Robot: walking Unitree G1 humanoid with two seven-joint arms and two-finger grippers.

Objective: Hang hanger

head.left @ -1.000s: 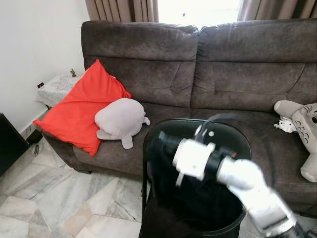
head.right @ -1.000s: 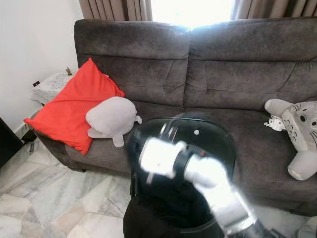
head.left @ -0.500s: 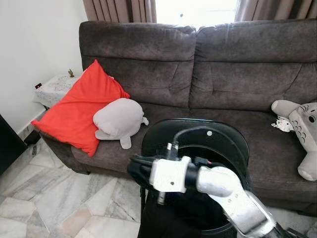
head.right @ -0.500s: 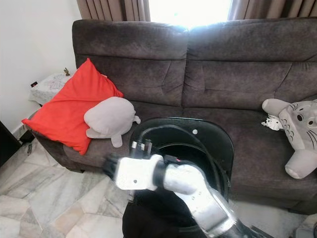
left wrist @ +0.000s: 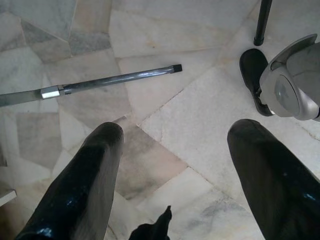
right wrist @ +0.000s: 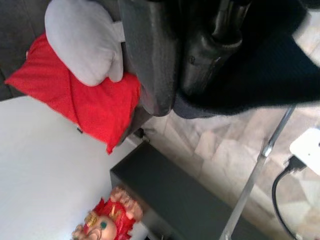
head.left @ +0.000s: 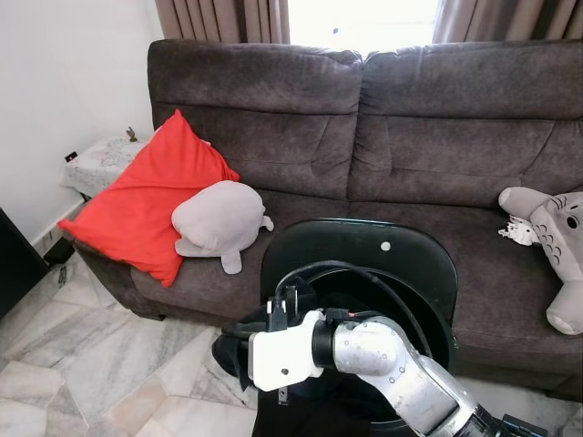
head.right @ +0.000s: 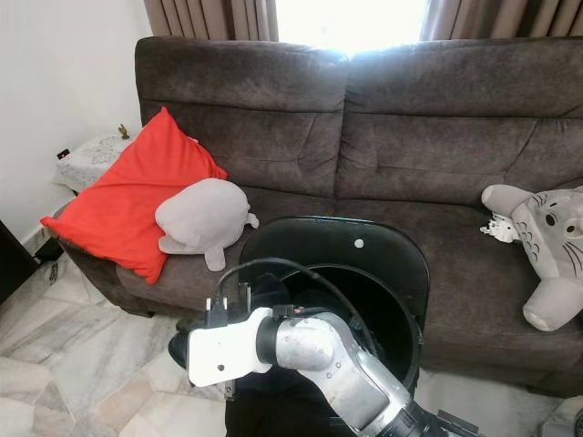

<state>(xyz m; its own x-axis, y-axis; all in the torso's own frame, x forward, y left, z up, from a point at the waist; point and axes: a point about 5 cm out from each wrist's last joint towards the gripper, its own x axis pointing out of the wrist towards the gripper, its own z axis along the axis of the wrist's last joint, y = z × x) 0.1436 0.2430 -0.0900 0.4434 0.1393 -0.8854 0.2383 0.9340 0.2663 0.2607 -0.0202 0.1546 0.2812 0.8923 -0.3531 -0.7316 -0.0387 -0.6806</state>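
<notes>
Where the right end effector (head.left: 230,350) is: lower centre-left of the head view, at the end of the silver right arm (head.left: 392,360), which crosses in front of the black chair (head.left: 364,255).
Right end effector state: pressed up against dark cloth (right wrist: 250,75); whether it is clenched or released cannot be told.
Hanger: cannot be told apart from the dark cloth at the right end effector.
Dark cloth: a black mass at the chair's seat, running down to the bottom edge of the head view.
Left end effector (left wrist: 170,165): released, its two black fingers (left wrist: 85,185) spread wide, hanging above the marble floor (left wrist: 165,105).
Metal rod (left wrist: 100,82): lying on the floor, upper left of the left wrist frame.
Black chair: rounded back, standing on the floor just in front of the sofa (head.left: 364,137), centre of the frame.
Sofa: dark brown, across the upper half of the frame, bright window and curtains behind it.
Red cushion (head.left: 146,205): leaning on the sofa's left end.
Grey plush (head.left: 219,218): on the seat, touching the red cushion.
Grey plush toy (head.left: 556,237): at the sofa's right end, right edge of the frame.
Side table (head.left: 100,159): cloth-covered, at the left against the white wall.
</notes>
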